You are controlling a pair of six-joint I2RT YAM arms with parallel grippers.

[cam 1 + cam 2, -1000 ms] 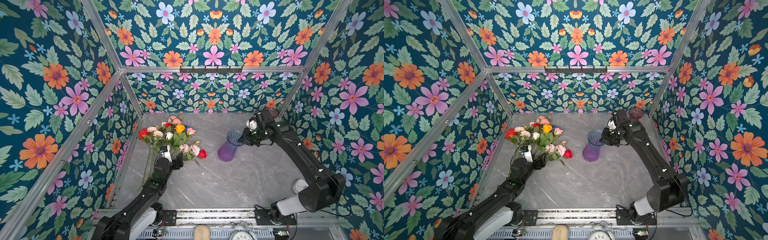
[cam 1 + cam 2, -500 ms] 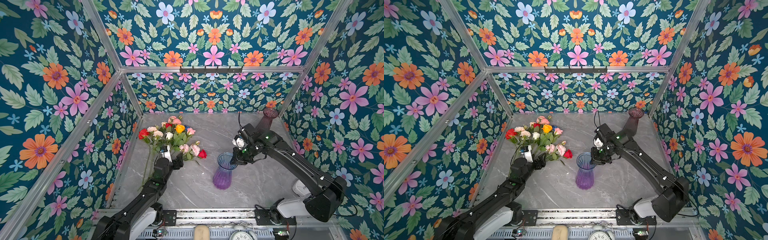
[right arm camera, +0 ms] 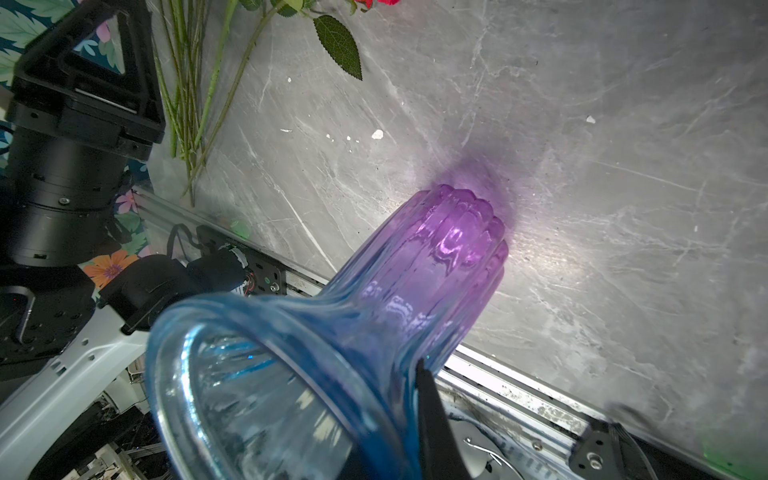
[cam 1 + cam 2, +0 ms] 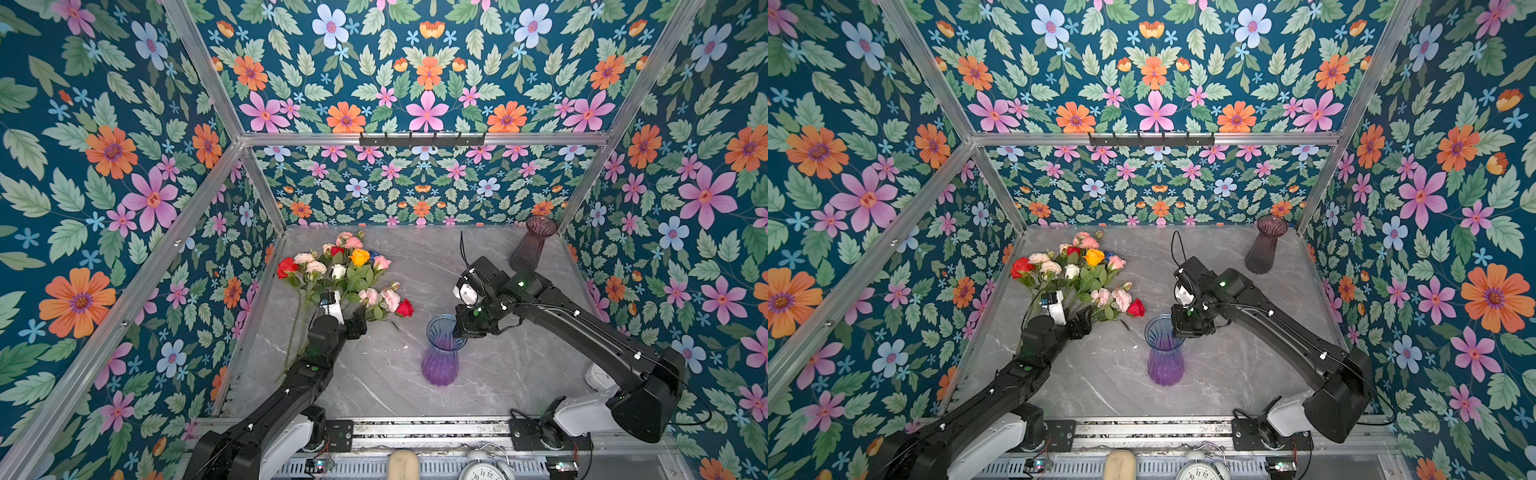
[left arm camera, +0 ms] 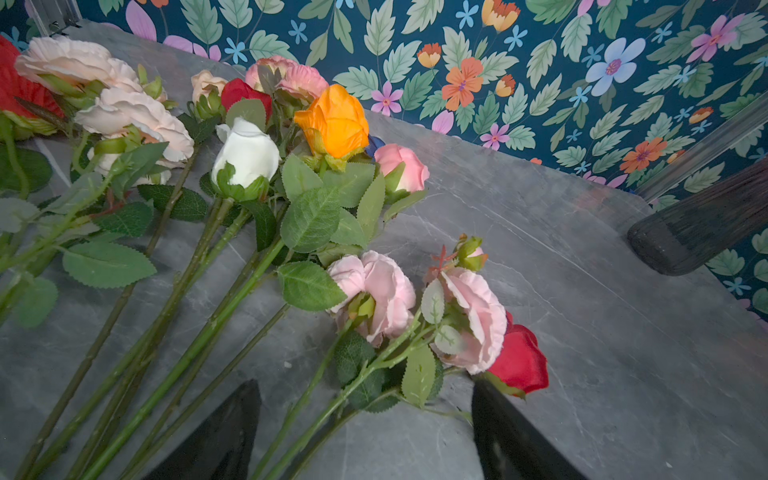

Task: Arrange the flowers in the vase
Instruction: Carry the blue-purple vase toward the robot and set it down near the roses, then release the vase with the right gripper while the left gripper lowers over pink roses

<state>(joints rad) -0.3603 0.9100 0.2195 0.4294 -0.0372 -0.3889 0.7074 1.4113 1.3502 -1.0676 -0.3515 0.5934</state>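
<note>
Near left edge of desk [image 4: 519, 374], hovering left gripper [image 5: 365, 399], jaws apart, over flowers [image 4: 345, 274] lying flat, blooms pointing rearward. Toward front middle, clamping right gripper [image 4: 460, 330] on rim of vase [image 4: 441, 361], standing upright.

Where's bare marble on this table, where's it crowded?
Bare: the back-middle strip between the flowers and the dark purple vase; the front stretch between the left arm and the blue-purple vase. Crowded: the left-back corner, where the flowers spread under the open left gripper, and the vase rim, pinched by the right gripper.
</note>
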